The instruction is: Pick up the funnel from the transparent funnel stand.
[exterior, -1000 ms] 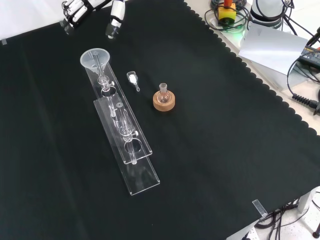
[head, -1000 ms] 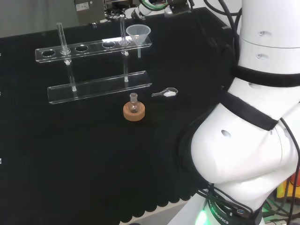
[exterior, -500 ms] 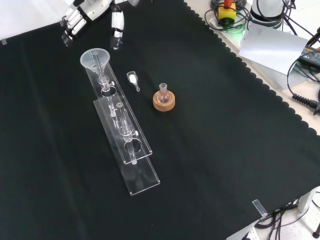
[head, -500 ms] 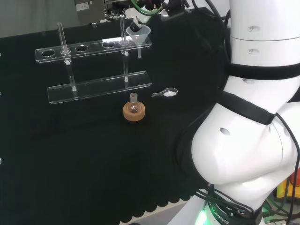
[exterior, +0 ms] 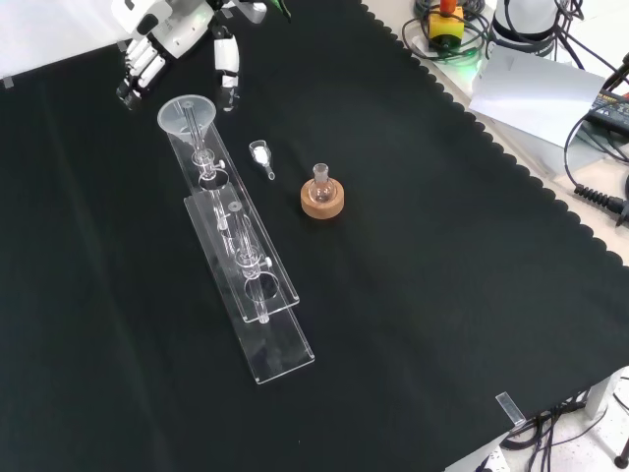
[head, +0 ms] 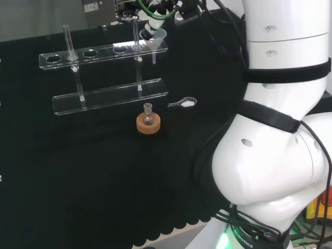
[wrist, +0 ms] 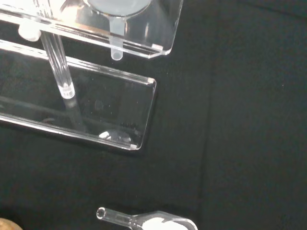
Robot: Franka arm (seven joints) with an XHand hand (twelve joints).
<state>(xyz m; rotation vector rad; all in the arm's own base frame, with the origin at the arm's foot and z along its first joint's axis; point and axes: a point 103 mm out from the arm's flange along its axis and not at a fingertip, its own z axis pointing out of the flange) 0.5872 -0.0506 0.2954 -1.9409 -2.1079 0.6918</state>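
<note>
The clear funnel (exterior: 187, 112) sits in the end hole of the transparent stand (exterior: 257, 324), its stem hanging below the top shelf. In the front view the hand (exterior: 162, 34) hovers just behind and above it, open, with fingers (exterior: 132, 79) to the funnel's left and the thumb (exterior: 227, 67) to its right. I cannot tell if they touch it. In the head view the hand (head: 153, 25) partly covers the funnel (head: 160, 35) at the right end of the stand (head: 109, 96). The wrist view looks down at the funnel's stem (wrist: 116, 46) and the stand's base (wrist: 96, 112).
A small flask on a cork ring (exterior: 322, 199) stands right of the stand in the front view, with a glass scoop of white powder (exterior: 260, 153) between it and the funnel. Two upright glass rods (head: 68, 41) rise from the stand. Cables and gear lie beyond the cloth's scalloped edge (exterior: 462, 108).
The hand has come down from the front view's top edge toward the funnel and now straddles it. In the head view the arm's upper links have swung left.
</note>
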